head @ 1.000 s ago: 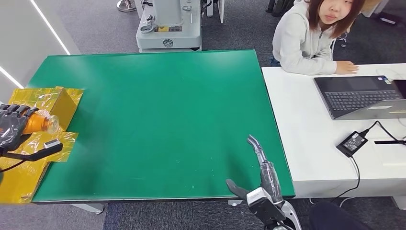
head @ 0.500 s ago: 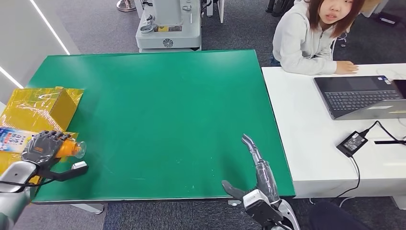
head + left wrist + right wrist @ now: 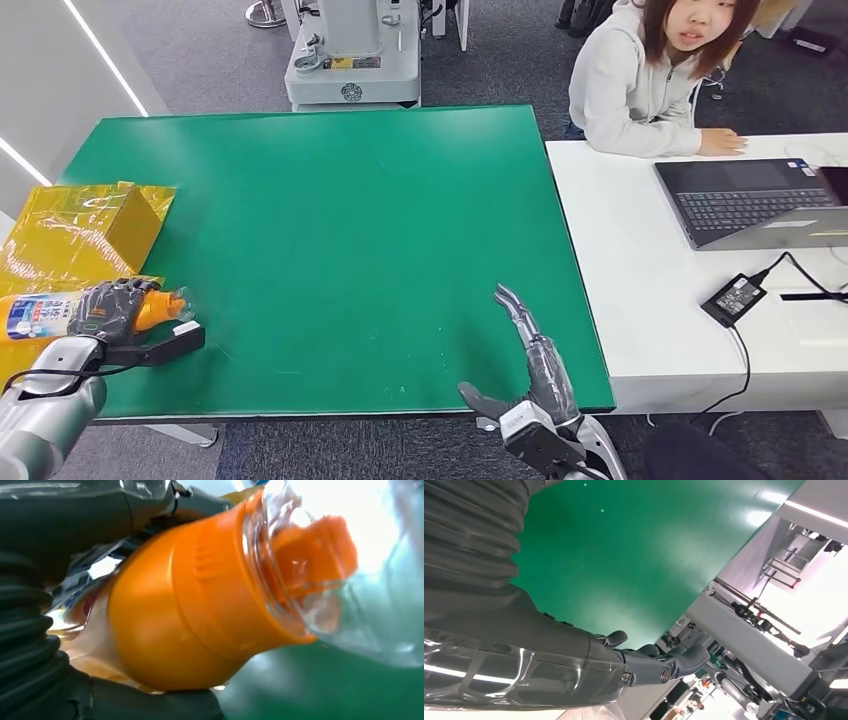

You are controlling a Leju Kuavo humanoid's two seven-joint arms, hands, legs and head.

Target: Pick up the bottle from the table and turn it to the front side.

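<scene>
While left hand [image 3: 112, 307] grips the bottle [image 3: 60, 312] sideways beside the yellow box [image 3: 125, 215], right hand [image 3: 525, 375] hangs open w/ fingers apart over tabletop [image 3: 330, 230] edge.

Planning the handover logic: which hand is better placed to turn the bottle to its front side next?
Probably the left. The left hand already grips the orange bottle at the green table's left edge; the right hand is open, far across near the front right corner.

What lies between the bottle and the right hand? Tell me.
Bare green table in the head view; the left hand grips the bottle, the right hand is open.
</scene>
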